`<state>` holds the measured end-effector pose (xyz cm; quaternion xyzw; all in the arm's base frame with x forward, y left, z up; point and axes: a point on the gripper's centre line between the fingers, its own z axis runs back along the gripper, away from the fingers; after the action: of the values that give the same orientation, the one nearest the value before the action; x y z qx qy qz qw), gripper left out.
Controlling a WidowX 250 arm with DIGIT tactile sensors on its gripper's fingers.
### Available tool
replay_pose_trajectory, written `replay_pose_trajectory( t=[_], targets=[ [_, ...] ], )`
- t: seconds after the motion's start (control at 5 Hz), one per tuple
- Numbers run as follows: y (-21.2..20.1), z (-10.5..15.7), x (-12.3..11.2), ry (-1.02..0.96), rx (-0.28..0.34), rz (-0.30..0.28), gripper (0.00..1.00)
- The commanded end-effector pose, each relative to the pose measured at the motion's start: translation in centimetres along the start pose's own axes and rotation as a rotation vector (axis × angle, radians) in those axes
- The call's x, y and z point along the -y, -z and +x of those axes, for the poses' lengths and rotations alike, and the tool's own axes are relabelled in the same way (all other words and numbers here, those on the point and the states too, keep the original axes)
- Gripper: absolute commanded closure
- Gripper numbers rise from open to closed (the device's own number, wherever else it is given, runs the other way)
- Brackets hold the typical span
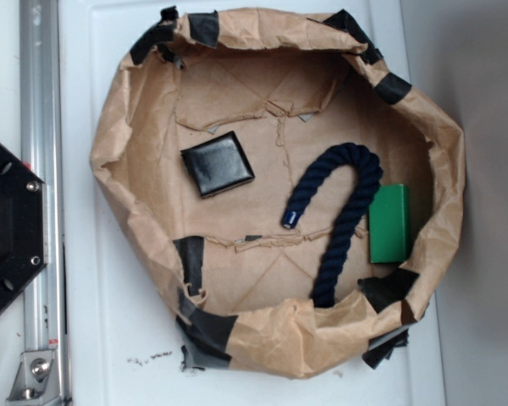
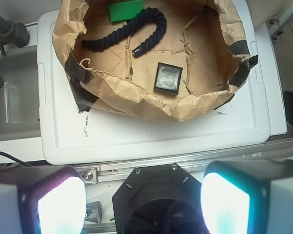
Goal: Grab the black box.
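**Wrist view: black box well ahead, nothing grasped**

Wrist view: gripper spread wide, empty, back above the robot base. Black box far ahead, slightly right, flat inside the paper nest; navy rope and green box beyond, clear of any approach.

Tool fingers blurred, cut off by the wrist view's bottom edge

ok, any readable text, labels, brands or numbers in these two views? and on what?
None readable in either view.
black box: glossy top, only glare, no print visible.
green box: plain face, no label visible.
navy rope: light band at its cut end, too small to tell if it carries text.
paper bag and its black tape patches: no print.
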<state>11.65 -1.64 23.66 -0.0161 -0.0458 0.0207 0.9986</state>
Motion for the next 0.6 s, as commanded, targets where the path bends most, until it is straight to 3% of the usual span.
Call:
replay_pose_trajectory(
  t=[0.0,0.4],
  targets=[
    [0.0,0.0,0.0,0.000,0.000,0.000,0.00],
    [2.3,9.5,-2.1,-0.230,0.076,-0.040,0.00]
  ],
)
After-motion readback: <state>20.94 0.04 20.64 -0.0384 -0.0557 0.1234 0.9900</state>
